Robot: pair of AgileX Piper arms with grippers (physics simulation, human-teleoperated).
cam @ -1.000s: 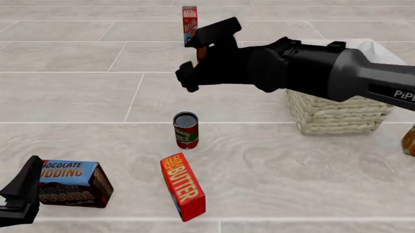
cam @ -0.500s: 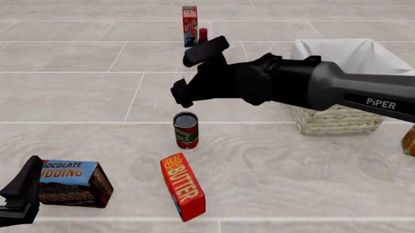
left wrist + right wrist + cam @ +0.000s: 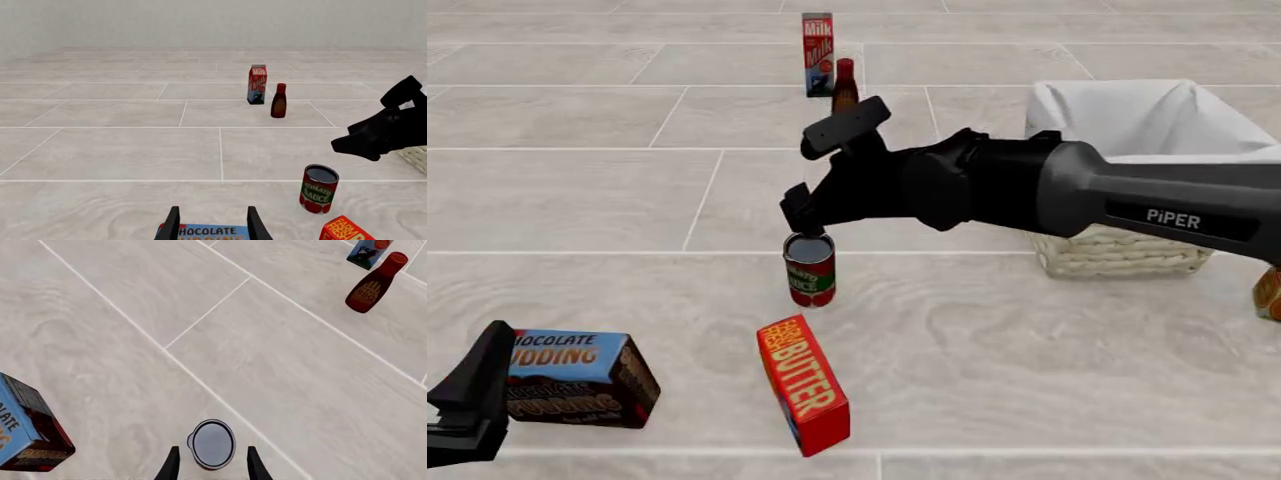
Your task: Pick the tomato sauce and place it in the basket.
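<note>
My left gripper (image 3: 474,400) rests low by the pudding box (image 3: 577,378); I cannot tell its spread. The tomato sauce can (image 3: 810,268), red label, green band, dark top, stands upright on the bench (image 3: 1028,350). My right gripper (image 3: 814,170), spread wide, hovers just above it, unclasped. The basket (image 3: 1121,245) sits right.

A milk carton (image 3: 817,50) and dark bottle (image 3: 845,88) are standing far back. A butter box (image 3: 803,398) and chocolate pudding box (image 3: 577,378) are sitting near, on the tabletop (image 3: 587,200).
</note>
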